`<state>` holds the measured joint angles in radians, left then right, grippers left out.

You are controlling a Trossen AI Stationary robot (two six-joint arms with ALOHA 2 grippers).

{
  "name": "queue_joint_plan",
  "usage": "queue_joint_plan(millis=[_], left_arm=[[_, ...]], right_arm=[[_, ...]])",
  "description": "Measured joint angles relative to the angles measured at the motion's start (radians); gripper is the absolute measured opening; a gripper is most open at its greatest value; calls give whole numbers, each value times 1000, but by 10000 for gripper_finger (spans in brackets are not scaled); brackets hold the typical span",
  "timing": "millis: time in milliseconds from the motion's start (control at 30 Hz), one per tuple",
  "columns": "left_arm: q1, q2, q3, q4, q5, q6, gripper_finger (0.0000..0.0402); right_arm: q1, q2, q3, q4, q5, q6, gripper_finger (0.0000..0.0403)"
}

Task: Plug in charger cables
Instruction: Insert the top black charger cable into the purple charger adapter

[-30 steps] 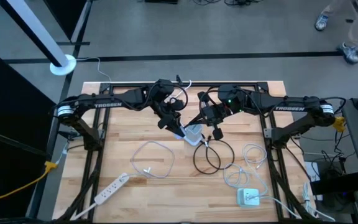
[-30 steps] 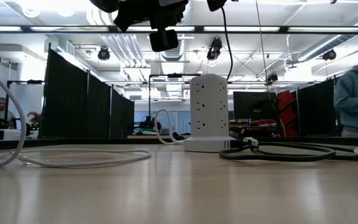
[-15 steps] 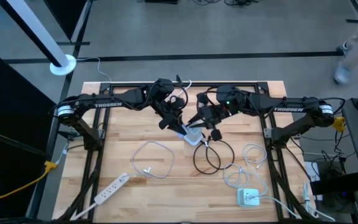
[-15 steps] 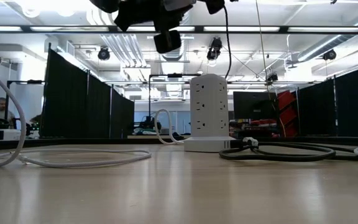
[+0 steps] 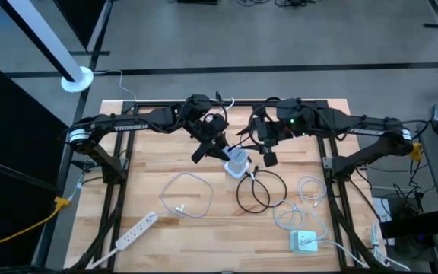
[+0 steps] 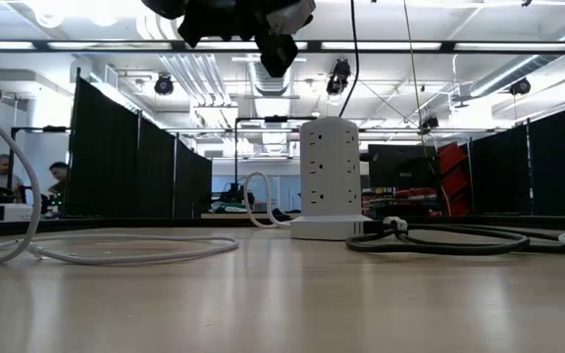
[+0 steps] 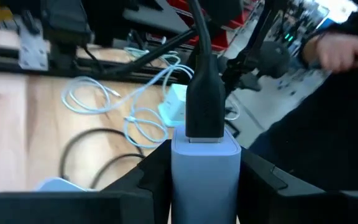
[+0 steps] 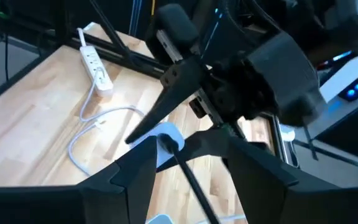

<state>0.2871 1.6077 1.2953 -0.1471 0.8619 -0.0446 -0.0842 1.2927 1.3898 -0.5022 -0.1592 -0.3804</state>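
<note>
High view, left to right: a white power strip (image 5: 135, 231) lies near the table's 7 o'clock corner, and a white cable (image 5: 186, 193) rests in a loose loop just right of it. At the table (image 5: 143, 175) centre, slightly toward 12 o'clock, the left gripper (image 5: 216, 144) hangs at about 10 o'clock of the white socket tower (image 5: 236, 164). The left wrist view shows its fingers clamped on a pale charger block (image 7: 204, 168) with a black cable plug (image 7: 204, 106) seated in the block's end. The right gripper (image 5: 267, 150) hangs just off the tower at 1 o'clock; its wrist view shows the fingers spread apart, with a black cable (image 8: 191, 180) running between them. From the tower's base another black cable (image 5: 258, 190) loops toward 6 o'clock. Farther right lie coiled white cables (image 5: 308, 190), and a white charger block (image 5: 304, 241) sits near the 5 o'clock corner.
</note>
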Motion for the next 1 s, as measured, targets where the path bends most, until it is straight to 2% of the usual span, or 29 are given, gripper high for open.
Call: queue_joint_plan(millis=[200, 333, 467, 633, 700, 800, 900, 1000], left_arm=[[0, -1, -22, 16, 4, 96, 118], [6, -22, -131, 156, 8, 64, 118], [11, -63, -304, 467, 7, -38, 118], [11, -108, -558, 933, -58, -184, 118], [10, -131, -655, 1052, -100, -192, 118], [3, -155, -773, 1083, -190, -123, 118], [-1, -158, -855, 1019, -199, -58, 118], [-3, -147, -915, 1029, -238, -19, 118]], right_arm=[[6, -29, 8, -46, 5, 89, 161], [35, -30, 8, -93, 36, 163, 150], [80, -30, 8, -112, 93, 206, 143], [125, -15, 8, -68, 166, 246, 136], [134, 3, 8, -19, 185, 292, 132], [135, 54, 8, 89, 187, 366, 125], [136, 129, 8, 178, 186, 405, 119], [139, 205, 8, 238, 187, 408, 117]])
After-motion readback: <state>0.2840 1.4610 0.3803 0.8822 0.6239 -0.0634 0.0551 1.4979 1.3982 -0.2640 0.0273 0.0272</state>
